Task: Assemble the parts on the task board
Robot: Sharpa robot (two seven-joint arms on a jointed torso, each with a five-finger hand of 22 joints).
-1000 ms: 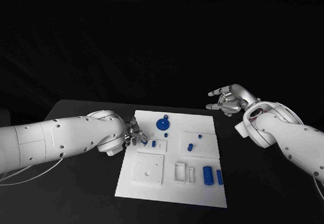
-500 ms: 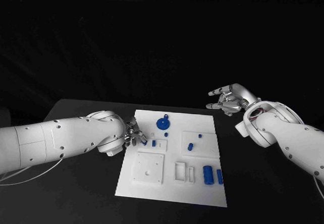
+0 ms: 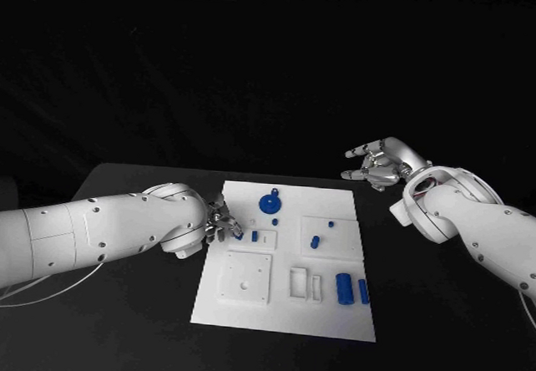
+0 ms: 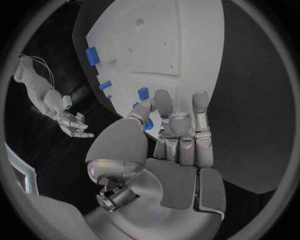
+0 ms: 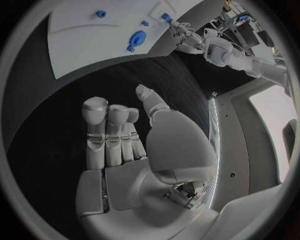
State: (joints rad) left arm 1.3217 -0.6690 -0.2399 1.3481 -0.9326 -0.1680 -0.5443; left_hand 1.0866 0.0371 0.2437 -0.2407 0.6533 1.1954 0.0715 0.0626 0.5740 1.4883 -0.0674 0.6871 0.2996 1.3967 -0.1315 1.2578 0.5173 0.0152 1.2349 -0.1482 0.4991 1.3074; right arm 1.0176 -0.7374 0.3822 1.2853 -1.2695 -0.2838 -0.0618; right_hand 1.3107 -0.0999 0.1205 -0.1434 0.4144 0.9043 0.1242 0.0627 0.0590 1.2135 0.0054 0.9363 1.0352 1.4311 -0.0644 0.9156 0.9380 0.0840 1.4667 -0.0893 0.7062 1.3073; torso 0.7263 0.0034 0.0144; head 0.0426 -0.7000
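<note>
The white task board (image 3: 285, 316) lies in the middle of the black table. My left hand (image 3: 222, 223) is at its left edge and pinches a small blue part (image 3: 238, 233) between thumb and a finger; in the left wrist view that part (image 4: 148, 125) peeks out beside the thumb. On the board are a round blue disc (image 3: 269, 205), several small blue pegs such as one (image 3: 314, 243) near the middle, and two blue cylinders (image 3: 344, 290) at the near right. My right hand (image 3: 375, 167) hovers past the board's far right corner, fingers apart and holding nothing.
A raised white square block (image 3: 246, 276) and rectangular slots (image 3: 299, 283) take up the board's near half. Bare black table (image 3: 129, 312) runs along both sides of the board. The right forearm (image 3: 482, 239) slants over the table's right side.
The left hand's fingers have shifted very slightly at the board's left edge. The right arm has stayed still.
</note>
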